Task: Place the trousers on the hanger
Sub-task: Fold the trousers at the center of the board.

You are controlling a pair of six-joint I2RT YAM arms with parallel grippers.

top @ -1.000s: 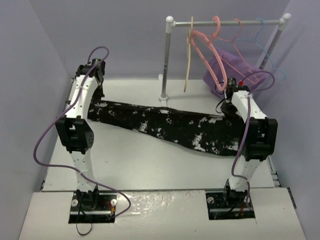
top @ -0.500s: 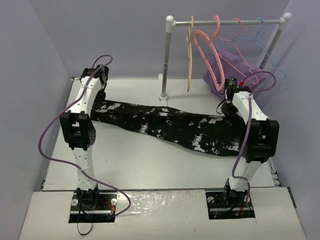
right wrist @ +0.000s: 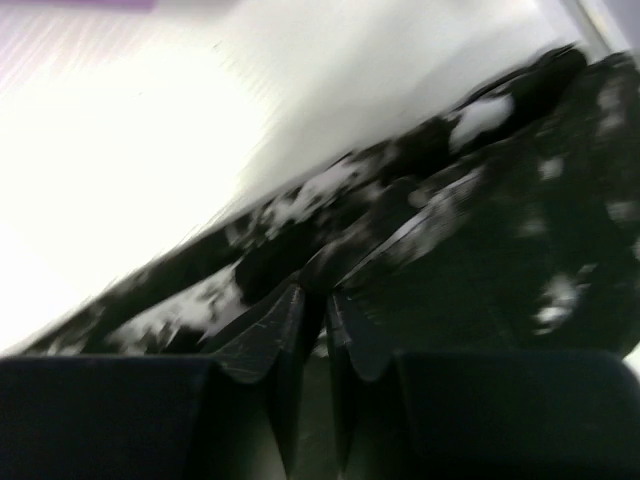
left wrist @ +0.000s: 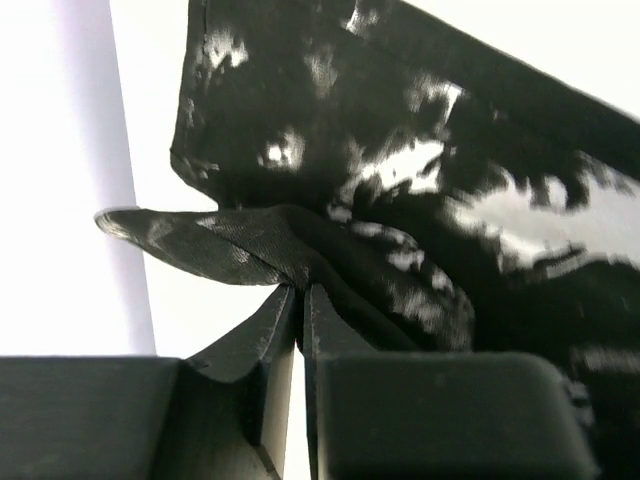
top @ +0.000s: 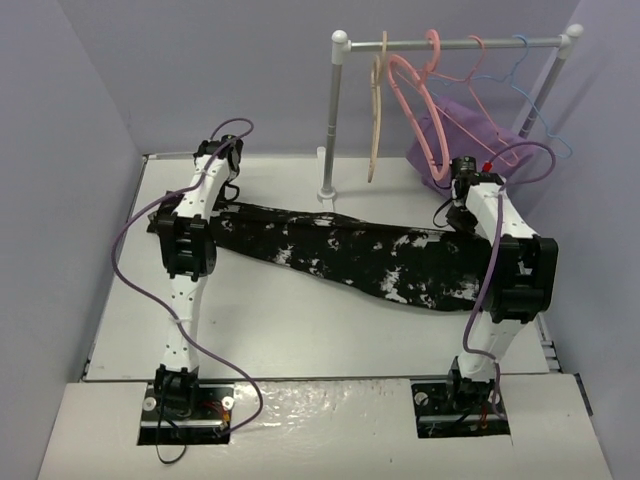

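The black trousers point(top: 350, 255) with white blotches lie stretched across the table from left to right. My left gripper point(top: 222, 190) is shut on the trousers' left end; in the left wrist view the gripper point(left wrist: 301, 290) pinches a lifted fold of the fabric point(left wrist: 230, 240). My right gripper point(top: 462, 215) is shut on the right end, and in the right wrist view it point(right wrist: 314, 295) clamps a fold of the trousers point(right wrist: 480, 260). The beige hanger point(top: 376, 110) hangs on the rail point(top: 450, 44) at the back, above the trousers.
A thick pink hanger point(top: 415, 100) and thin pink point(top: 480, 110) and blue point(top: 535, 100) wire hangers hang on the same rail, and a purple cloth lies behind them. The rail's left post point(top: 330, 120) stands on the table just behind the trousers. Purple walls enclose the table.
My left arm has shifted slightly right, and the trousers' left end is still at the left side of the table. The beige hanger is swaying. My right arm has hardly moved.
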